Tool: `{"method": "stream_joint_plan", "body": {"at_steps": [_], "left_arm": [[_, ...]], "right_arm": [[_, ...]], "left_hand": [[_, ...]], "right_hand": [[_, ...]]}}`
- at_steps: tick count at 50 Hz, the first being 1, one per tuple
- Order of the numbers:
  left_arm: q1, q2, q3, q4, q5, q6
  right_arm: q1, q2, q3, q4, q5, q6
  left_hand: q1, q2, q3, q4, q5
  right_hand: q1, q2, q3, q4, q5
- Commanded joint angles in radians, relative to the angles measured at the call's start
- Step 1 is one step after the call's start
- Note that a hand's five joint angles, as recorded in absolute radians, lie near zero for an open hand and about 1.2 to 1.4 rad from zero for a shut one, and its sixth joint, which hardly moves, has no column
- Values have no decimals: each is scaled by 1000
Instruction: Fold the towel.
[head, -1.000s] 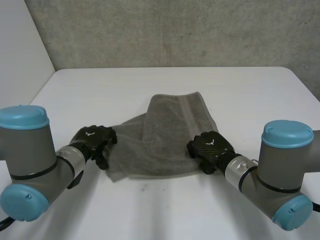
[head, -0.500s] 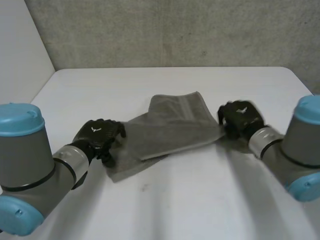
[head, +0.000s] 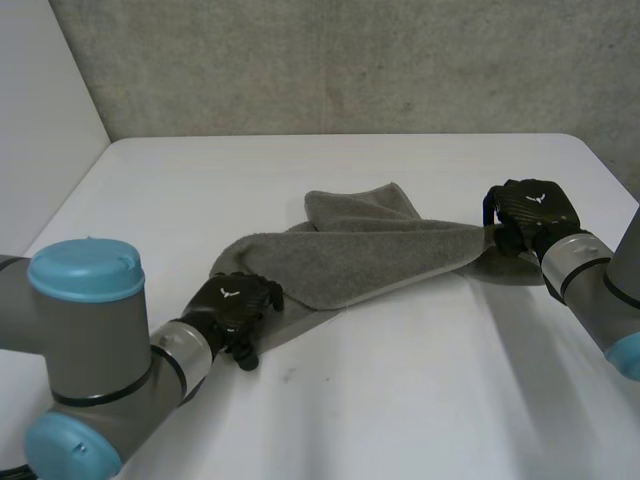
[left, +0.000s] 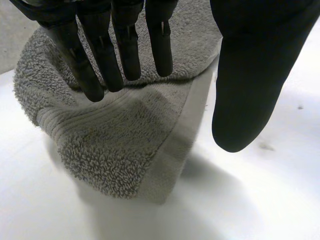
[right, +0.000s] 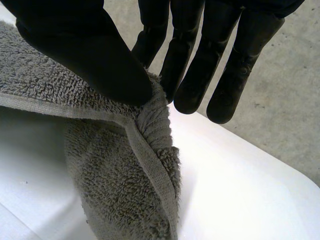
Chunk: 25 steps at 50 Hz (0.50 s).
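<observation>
1. Since half a second ago, your left hand (head: 235, 305) has slid nearer you at the left corner of the grey terry-cloth towel (head: 370, 255), and your right hand (head: 530, 212) has pulled farther right.
2. Your left hand's fingers (left: 125, 50) lie straight on the cloth, thumb apart, gripping nothing.
3. You have the towel drawn out between both hands across the white table (head: 400, 400).
4. Your right hand pinches the towel's right corner between thumb and fingers, lifted off the table.
</observation>
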Motion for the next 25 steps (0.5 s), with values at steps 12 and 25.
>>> {"method": "stream_joint_plan", "body": {"at_steps": [12, 25], "left_arm": [[4, -179, 180, 4, -48, 82], [4, -198, 208, 9, -102, 143]], "right_arm": [[0, 2, -1, 3, -2, -3], [0, 4, -1, 1, -2, -5]], "left_hand": [[103, 103, 103, 105, 105], [811, 811, 812, 814, 813]], "right_hand": [[11, 187, 181, 180, 188], [11, 187, 181, 180, 188]]}}
